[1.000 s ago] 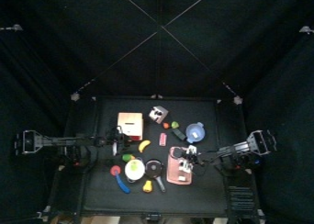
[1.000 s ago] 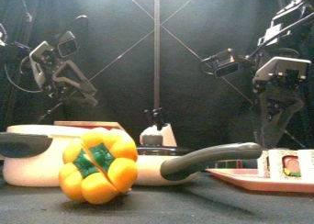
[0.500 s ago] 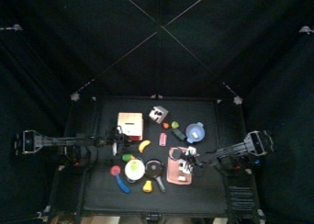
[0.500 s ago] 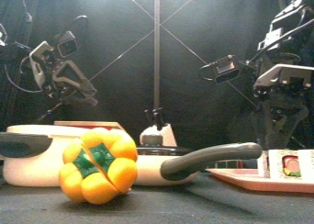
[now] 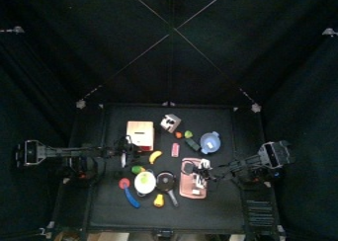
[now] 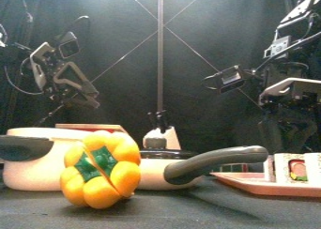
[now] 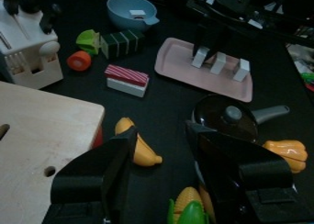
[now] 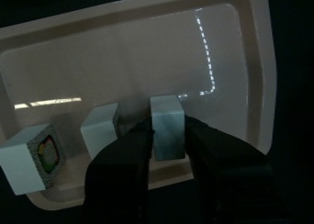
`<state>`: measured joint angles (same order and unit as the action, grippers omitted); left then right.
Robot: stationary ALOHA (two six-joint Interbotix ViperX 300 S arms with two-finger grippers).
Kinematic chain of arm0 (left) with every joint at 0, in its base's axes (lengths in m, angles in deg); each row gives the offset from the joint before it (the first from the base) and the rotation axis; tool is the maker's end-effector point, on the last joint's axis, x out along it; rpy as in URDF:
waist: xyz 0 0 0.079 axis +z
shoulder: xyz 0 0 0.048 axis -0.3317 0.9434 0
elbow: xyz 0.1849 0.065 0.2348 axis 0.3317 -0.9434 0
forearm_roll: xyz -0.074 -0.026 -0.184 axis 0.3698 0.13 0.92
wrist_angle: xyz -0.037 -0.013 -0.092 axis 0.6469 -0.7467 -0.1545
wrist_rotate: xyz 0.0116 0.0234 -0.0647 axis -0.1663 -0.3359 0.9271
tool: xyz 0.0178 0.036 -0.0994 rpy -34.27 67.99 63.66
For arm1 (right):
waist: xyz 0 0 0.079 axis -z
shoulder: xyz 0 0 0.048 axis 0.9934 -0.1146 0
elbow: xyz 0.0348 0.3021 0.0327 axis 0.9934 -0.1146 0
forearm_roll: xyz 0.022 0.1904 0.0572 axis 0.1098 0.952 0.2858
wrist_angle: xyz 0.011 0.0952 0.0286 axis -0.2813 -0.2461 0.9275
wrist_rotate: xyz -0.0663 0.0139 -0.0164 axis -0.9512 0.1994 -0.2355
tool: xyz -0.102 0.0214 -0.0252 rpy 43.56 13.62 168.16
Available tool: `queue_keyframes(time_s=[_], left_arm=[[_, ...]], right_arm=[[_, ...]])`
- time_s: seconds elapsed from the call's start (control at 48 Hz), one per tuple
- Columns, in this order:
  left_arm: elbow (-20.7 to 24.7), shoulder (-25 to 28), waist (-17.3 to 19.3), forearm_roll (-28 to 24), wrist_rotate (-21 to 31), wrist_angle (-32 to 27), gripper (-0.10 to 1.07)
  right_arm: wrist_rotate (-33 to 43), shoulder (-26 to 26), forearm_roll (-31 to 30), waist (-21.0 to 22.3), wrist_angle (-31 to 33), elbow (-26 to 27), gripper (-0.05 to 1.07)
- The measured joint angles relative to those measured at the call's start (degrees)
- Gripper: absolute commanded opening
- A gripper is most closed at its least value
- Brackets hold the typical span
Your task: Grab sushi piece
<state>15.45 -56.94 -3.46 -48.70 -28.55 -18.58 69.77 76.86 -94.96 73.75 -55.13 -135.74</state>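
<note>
Pink, glossy plastic forms the shallow tray, a rounded rectangle with a raised rim, lying near the table's right front edge. Three blocky sushi pieces stand on it in a row. The right gripper reaches down over the end sushi piece, a pale upright slab with flat matte faces, its long axis pointing straight up between the black jaws; the jaws flank it on both sides, though contact is unclear. The left gripper rests above the table's left side, fingers apart, holding nothing.
</note>
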Motion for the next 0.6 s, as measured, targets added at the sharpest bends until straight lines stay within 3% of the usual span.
queue_keyframes(time_s=[0.604], left_arm=[[0.0, 0.0, 0.0, 0.09, 0.0, -0.09, 0.84]], right_arm=[[0.18, 0.79, -1.67, 0.35, 1.23, 1.41, 0.56]])
